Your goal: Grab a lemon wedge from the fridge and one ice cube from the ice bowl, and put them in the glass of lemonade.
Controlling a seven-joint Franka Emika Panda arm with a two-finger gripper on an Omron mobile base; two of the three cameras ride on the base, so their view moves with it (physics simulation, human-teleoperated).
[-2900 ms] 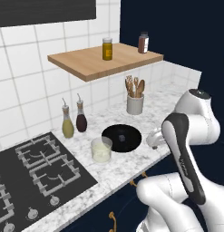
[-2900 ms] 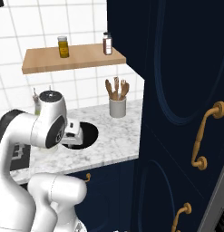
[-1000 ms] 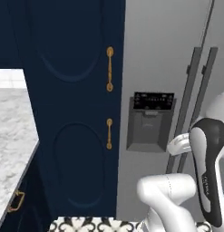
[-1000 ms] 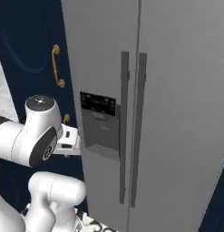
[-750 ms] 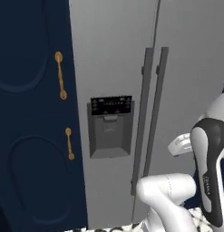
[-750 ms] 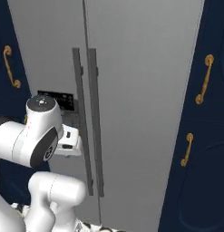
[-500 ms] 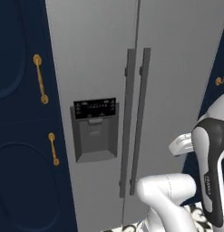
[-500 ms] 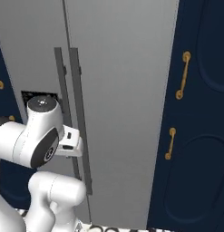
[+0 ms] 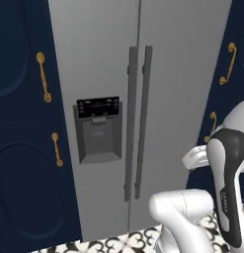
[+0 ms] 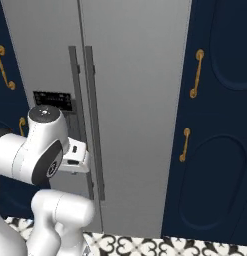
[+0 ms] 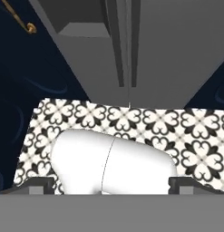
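- Fridge (image 9: 143, 113) stands straight ahead of the base, both doors closed; grey, w/ two dark upright bar handles (image 9: 138, 121) side by side at the centre seam.
- Black dispenser panel (image 9: 98, 129) on the fridge's left door, left of the handles.
- Navy cabinets (image 10: 215, 125) flank the fridge on both sides, brass handles (image 10: 196, 73) on them.
- Hand (image 11: 109, 183) spread wide, nothing between the tips; fingertips (image 11: 38, 183) sit at the bottom of the hand view, well apart.
- Hand view looks down at the black-and-white patterned floor tiles (image 11: 145, 120) in front of the fridge's base, lower ends of the door handles near the top.
- Arm folded low in front of the fridge, not touching it.
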